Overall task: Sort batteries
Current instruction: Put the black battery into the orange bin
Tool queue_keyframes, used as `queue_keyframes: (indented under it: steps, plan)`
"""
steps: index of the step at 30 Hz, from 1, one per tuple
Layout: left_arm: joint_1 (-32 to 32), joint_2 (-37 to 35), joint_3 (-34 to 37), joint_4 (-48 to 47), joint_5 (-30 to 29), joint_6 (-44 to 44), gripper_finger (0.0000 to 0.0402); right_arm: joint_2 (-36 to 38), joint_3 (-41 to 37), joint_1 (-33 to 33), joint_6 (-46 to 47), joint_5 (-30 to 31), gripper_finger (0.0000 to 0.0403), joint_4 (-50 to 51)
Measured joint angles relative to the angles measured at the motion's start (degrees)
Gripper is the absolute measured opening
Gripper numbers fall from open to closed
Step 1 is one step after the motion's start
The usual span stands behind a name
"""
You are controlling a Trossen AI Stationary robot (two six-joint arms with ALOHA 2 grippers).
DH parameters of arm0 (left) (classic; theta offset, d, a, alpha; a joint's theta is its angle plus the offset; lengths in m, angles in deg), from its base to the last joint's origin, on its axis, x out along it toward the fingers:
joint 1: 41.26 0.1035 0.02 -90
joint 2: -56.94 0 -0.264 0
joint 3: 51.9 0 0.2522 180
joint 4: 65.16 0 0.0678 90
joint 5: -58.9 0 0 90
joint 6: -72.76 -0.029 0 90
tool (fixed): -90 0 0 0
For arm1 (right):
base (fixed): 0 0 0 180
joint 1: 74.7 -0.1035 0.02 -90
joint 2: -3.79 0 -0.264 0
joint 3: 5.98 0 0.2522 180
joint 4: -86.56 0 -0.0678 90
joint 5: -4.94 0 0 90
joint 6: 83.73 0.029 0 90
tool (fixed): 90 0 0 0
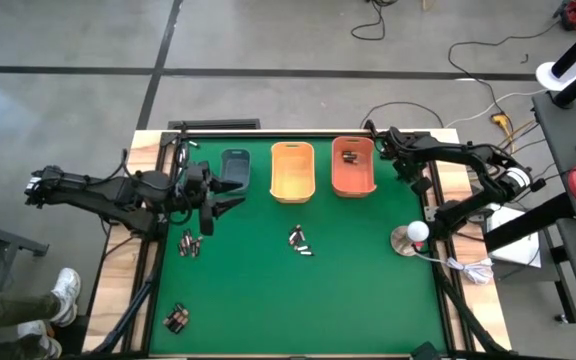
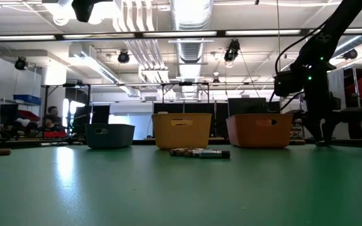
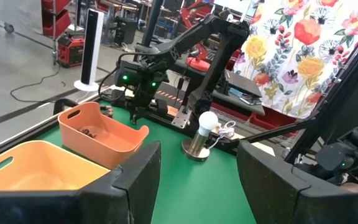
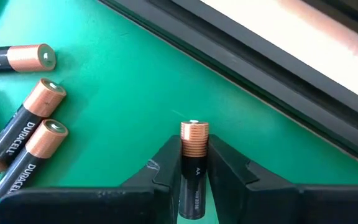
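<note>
your left gripper [image 1: 218, 205] hung spread and empty at 7 o'clock of the grey-blue bin [image 1: 235, 168]. loose batteries [image 1: 189, 243] lay on the green mat [image 1: 368, 290] at 6 o'clock of it, with another cluster [image 1: 300, 242] at 6 o'clock of the yellow-orange bin [image 1: 292, 171]. your right gripper [image 4: 194, 155], at 3 o'clock of the orange bin [image 1: 353, 166], pinched one copper-topped battery [image 4: 194, 140] just above the mat. the cells [image 4: 27, 127] near it read "duracell".

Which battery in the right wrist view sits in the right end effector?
The AA battery pinched between the fingers of the right end effector, copper end pointing forward. The other batteries lie loose on the green mat, untouched.
</note>
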Motion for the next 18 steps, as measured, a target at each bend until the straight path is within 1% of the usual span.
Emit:
queue_keyframes:
  steps: [5, 11, 15, 18]
  plan:
    - [0.0, -0.92, 0.0, -1.05, 0.02, 0.17, 0.0191, -0.02, -0.81, 0.0, -1.99, -0.09, 0.0073, -0.31]
    - [-0.02, -3.3, -0.19, -3.22, 0.06, 0.19, 0.0191, -0.04, -2.02, 0.0, -2.31, -0.77, 0.0064, -0.38]
    - [-0.02, -4.81, -0.66, -5.05, 0.06, 0.2, 0.0191, -0.04, -2.05, 0.0, -4.42, -0.92, 0.0059, -0.37]
    - [-0.02, -5.57, -0.7, -5.39, 0.06, 0.21, 0.0191, -0.07, -2.08, 0.0, -6.67, -1.07, 0.0065, -0.37]
